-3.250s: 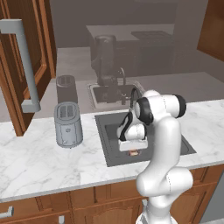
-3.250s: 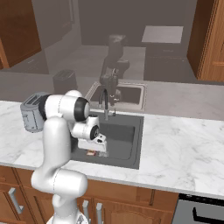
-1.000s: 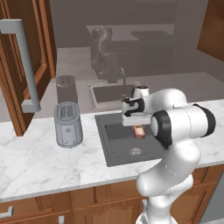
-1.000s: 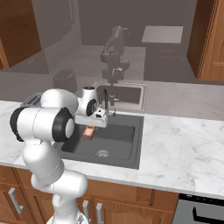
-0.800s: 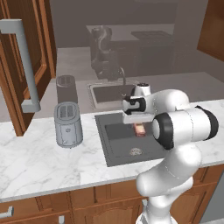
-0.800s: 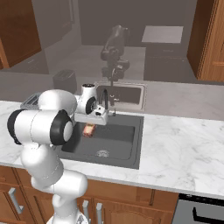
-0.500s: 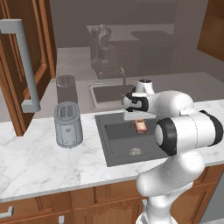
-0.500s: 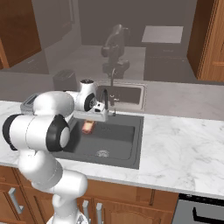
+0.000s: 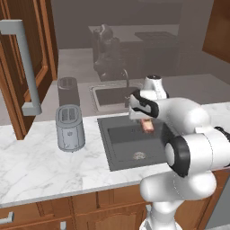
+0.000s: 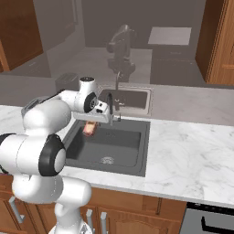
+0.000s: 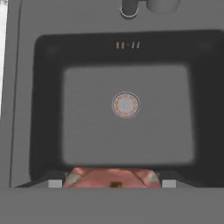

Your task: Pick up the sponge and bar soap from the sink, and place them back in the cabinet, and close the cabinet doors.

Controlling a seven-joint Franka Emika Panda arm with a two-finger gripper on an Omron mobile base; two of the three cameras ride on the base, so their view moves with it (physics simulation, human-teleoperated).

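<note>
End effector (image 9: 147, 122) clamped on the bar soap (image 9: 147, 126), holding it in the air over the sink (image 9: 117, 148), above the basin's far half. In the hand view the soap (image 11: 111, 178) sits between the fingertips at the bottom, pinkish-red, with the drain (image 11: 126, 105) above it in the picture. The right base view has the soap (image 10: 89, 128) hanging under the end effector (image 10: 91, 124), near the faucet (image 10: 111, 109). Basin floor looks bare apart from the drain; no sponge visible in it, can't tell where the sponge is.

Step in hand, as I judge it: the carry of the soap from sink to cabinet. Pick is done, place is not.

One cabinet door (image 9: 22, 67) stands open at upper left with its long grey bar handle (image 9: 23, 67), above the toaster (image 9: 69, 127) on the marble worktop (image 9: 40, 166). Shelf interior not visible from here.

Next move probably calls for lifting higher and swinging left toward the open cabinet, clear of the faucet and over the toaster, keeping the grip firm. The door edge is a likely collision risk on the way in. Doors get shut only after both items are shelved.
</note>
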